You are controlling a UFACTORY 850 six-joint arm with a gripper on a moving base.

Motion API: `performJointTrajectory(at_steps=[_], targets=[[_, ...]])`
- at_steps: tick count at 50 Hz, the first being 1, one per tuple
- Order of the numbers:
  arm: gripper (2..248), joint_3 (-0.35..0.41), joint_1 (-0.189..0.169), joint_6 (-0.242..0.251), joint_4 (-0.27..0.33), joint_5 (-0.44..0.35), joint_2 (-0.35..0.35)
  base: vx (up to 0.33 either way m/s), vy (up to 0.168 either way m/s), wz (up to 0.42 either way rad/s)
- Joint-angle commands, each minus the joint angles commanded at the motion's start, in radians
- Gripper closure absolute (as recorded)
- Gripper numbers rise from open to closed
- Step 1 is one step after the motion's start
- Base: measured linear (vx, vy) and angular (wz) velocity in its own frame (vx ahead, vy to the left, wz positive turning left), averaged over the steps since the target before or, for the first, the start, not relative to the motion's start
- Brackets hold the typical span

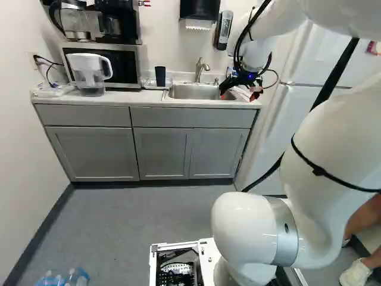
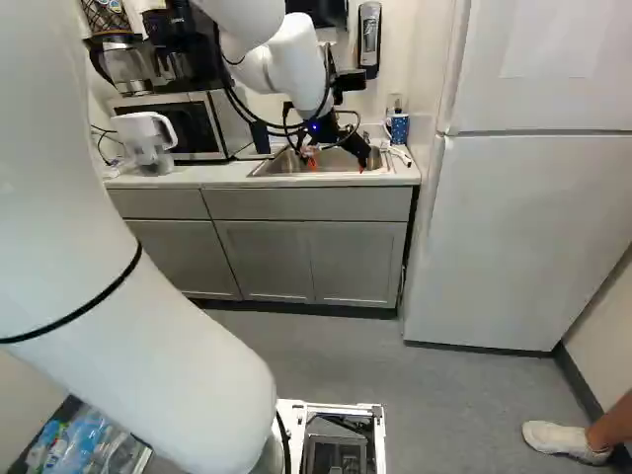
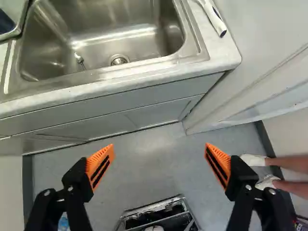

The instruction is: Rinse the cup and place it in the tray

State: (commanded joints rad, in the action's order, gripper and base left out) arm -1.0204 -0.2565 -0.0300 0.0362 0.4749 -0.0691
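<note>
A white robot arm (image 1: 333, 149) reaches toward a kitchenette, with a tall white fridge (image 2: 523, 217) at the right of the right base view. Grey cabinets (image 1: 161, 152) carry a pale counter (image 3: 132, 79), and set into it is a steel sink (image 3: 103, 36). Near the sink's front, the black gripper (image 3: 159, 147) has its orange-padded fingers spread wide, with nothing grasped between them. Beside the sink is a tray (image 3: 17, 30), and the dark blue cup (image 1: 160, 75) appears to stand in it; whether the cup is wet cannot be told. With the cup there and the gripper empty, the placing looks finished, so the arm should probably back away; if rinsing remains, it must cross to the tray and grip the cup first
</note>
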Motion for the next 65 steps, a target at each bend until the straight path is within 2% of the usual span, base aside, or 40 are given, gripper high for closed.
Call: performJointTrajectory(at_steps=[17,33,65], targets=[[3,0.063,0.017,0.002,-0.002,-0.092,-0.014,0.0,0.0,0.0],[3,0.145,0.04,0.005,-0.006,-0.209,-0.033,0.0,0.0,0.0],[3,0.365,0.1,0.012,-0.014,-0.527,-0.082,0.0,0.0,0.0]])
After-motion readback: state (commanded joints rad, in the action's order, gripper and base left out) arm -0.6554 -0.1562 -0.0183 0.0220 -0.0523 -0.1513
